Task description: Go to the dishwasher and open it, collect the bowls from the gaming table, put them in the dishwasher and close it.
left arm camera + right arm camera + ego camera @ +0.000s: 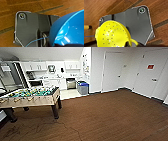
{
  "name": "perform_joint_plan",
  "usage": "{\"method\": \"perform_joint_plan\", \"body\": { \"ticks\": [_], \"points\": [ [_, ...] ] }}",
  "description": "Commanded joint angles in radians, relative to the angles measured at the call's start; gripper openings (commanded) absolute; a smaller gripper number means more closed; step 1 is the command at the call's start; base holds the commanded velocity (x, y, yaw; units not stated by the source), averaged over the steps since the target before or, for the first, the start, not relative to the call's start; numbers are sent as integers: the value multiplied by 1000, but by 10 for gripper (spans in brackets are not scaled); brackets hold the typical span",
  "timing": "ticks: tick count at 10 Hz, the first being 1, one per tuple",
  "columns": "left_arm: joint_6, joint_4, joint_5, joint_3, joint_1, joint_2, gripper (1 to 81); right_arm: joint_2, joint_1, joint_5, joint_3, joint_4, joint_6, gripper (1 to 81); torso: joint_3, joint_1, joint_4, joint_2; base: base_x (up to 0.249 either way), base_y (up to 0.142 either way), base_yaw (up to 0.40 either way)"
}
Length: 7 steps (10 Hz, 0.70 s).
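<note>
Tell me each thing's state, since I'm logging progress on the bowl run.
Blue bowl: off the floor, close by the left wrist camera.
Yellow perforated bowl: off the floor, by the right wrist camera.
Dishwasher: far off in the kitchenette; open or shut, cannot tell.
White doors: closed.

A blue bowl shows big by the left wrist. A yellow bowl with little holes shows by the right wrist. The steel dishwasher sits far off, shut.
</note>
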Motion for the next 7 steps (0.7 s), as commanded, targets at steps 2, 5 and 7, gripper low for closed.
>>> {"method": "perform_joint_plan", "body": {
  "ticks": [2, 5, 7],
  "points": [
    [5, 13, 19, 15, -52, -27, 10, -13, 40, -34, 4, -14, -3, 10, 0, 1, 0, 0, 0, 0, 0],
    [5, 13, 19, 15, -51, -25, 10, -13, 37, -34, 4, -14, -3, 10, 0, 1, 0, 0, 0, 0, 0],
    [5, 13, 19, 15, -51, -25, 10, -15, 35, -32, 4, -14, -3, 10, 0, 1, 0, 0, 0, 0, 0]
  ]
}}
